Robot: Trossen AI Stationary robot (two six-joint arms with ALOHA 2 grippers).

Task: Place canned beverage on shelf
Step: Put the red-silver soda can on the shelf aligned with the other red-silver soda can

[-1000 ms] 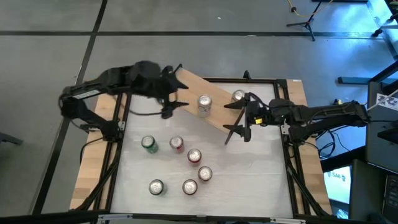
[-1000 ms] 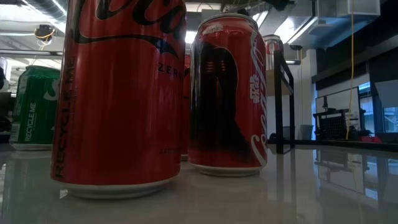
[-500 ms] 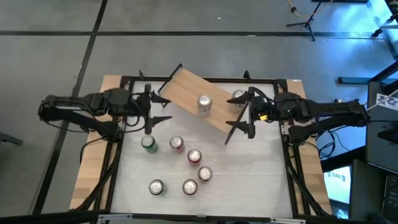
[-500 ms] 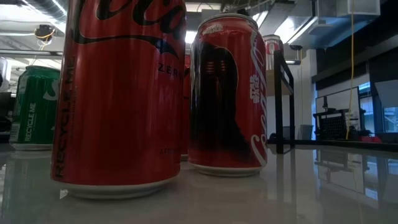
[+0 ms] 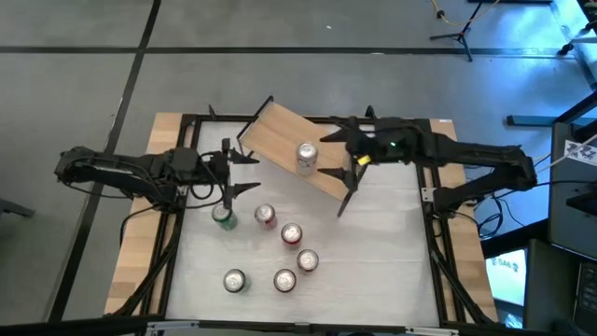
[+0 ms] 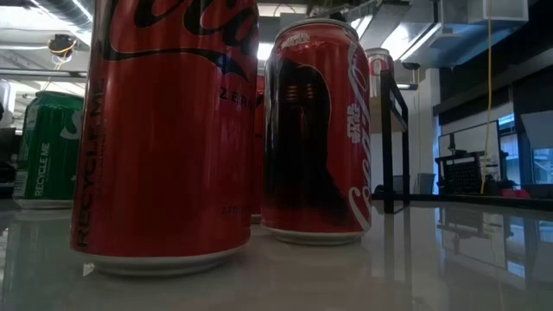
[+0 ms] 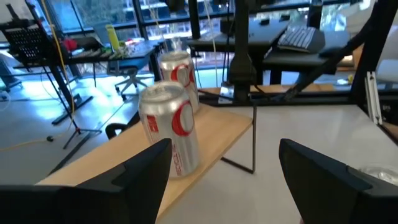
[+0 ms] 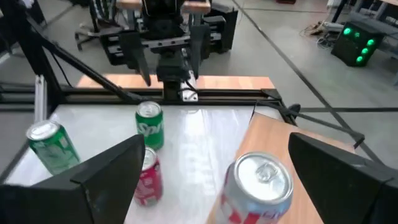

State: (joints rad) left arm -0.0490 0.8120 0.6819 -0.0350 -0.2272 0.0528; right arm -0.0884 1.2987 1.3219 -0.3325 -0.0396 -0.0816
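The light-wood shelf (image 5: 280,138) stands slantwise at the table's far middle on thin black legs. A silver can (image 5: 306,157) stands upright on it. A second silver can (image 7: 179,73) stands behind it in the left wrist view; in the high view my right arm hides it. Several red and green cans (image 5: 265,217) stand on the white table. My left gripper (image 5: 252,174) hangs open left of the shelf, facing the silver can (image 7: 168,137). My right gripper (image 5: 338,161) hovers open over the shelf's right part, with a silver can (image 8: 258,180) ahead between its fingers, untouched.
A green can (image 5: 222,217) stands just near-side of my left gripper. More cans (image 5: 284,279) stand toward the near edge. A black frame (image 5: 429,201) rims the table. In the low view, red cans (image 6: 164,130) fill the front, with a shelf leg (image 6: 387,147) behind.
My left gripper has come down from above the shelf's far left end and drawn back toward the table's left edge, levelling out. My right gripper has risen and gone toward the left and far edges, over the shelf, covering the right-hand can. No can has moved.
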